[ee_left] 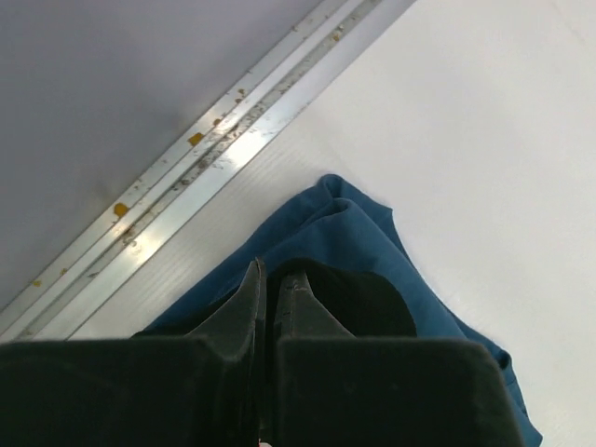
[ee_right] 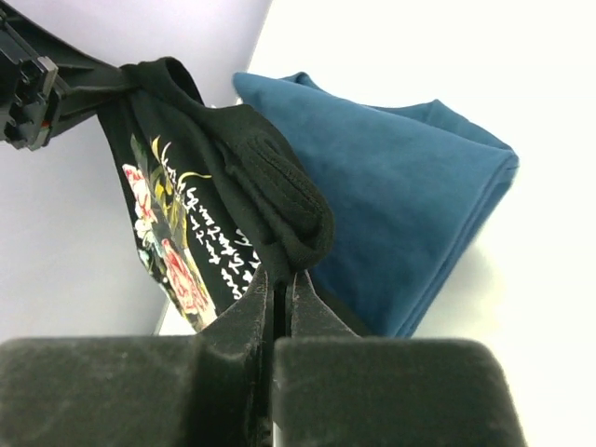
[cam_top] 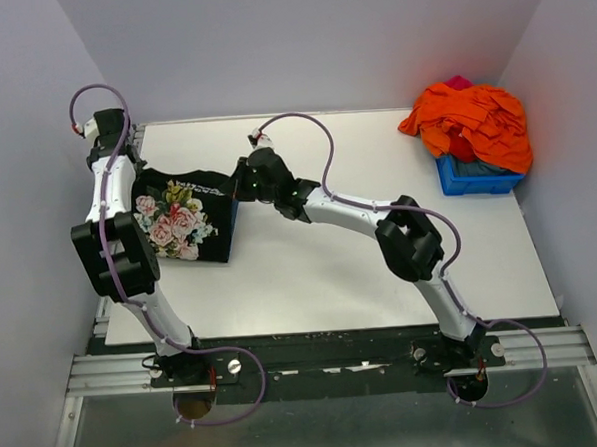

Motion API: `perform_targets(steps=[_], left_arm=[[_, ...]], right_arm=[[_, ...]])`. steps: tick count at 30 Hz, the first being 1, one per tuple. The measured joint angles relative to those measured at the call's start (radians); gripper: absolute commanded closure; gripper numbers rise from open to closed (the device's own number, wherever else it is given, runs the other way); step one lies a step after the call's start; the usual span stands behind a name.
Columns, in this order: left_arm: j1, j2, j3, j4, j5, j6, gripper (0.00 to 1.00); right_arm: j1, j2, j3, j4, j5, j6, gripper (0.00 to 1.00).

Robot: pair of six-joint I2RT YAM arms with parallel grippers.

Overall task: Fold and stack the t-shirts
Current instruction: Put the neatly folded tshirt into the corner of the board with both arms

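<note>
The black t-shirt (cam_top: 183, 218) with its pink-rose print hangs stretched between my two grippers at the table's left side. My left gripper (cam_top: 136, 180) is shut on its far left corner; in the left wrist view the gripper (ee_left: 270, 276) pinches black cloth (ee_left: 368, 300). My right gripper (cam_top: 234, 184) is shut on the shirt's right hem, which bunches at the gripper (ee_right: 282, 276) in the right wrist view. The teal-blue t-shirt (ee_right: 391, 205) lies folded on the table under the black one, and shows as blue cloth (ee_left: 372, 237) below the left jaws.
A small blue bin (cam_top: 476, 179) at the back right corner is heaped with orange cloth (cam_top: 468, 119). A metal rail (ee_left: 186, 158) runs along the table's left edge by the wall. Walls close in the left, back and right sides.
</note>
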State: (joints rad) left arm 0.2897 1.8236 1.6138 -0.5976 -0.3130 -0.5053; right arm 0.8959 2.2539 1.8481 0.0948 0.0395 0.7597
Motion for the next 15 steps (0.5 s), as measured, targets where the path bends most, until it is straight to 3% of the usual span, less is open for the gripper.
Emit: perform_targets(steps=[1, 2, 3, 6, 9, 15], left_arm=[[-0.008, 0.022, 0.005, 0.014, 0.000, 0.000, 0.83], [-0.014, 0.045, 0.011, 0.026, 0.001, -0.001, 0.52], [-0.020, 0.069, 0.016, 0.039, 0.005, 0.000, 0.33], [-0.021, 0.173, 0.069, 0.053, 0.025, -0.010, 0.30], [-0.018, 0.279, 0.189, 0.020, 0.045, 0.008, 0.27], [-0.019, 0.199, 0.192, -0.002, 0.056, 0.032, 0.31]], right_arm=[[-0.007, 0.010, 0.001, 0.000, 0.000, 0.005, 0.40], [-0.015, 0.021, 0.003, -0.001, 0.000, 0.013, 0.26], [-0.023, 0.037, 0.014, -0.010, 0.000, 0.024, 0.23], [-0.051, 0.090, 0.083, -0.081, -0.003, 0.029, 0.27], [-0.074, 0.108, 0.113, -0.138, -0.003, 0.014, 0.40], [-0.084, 0.063, 0.095, -0.155, -0.018, -0.019, 0.67]])
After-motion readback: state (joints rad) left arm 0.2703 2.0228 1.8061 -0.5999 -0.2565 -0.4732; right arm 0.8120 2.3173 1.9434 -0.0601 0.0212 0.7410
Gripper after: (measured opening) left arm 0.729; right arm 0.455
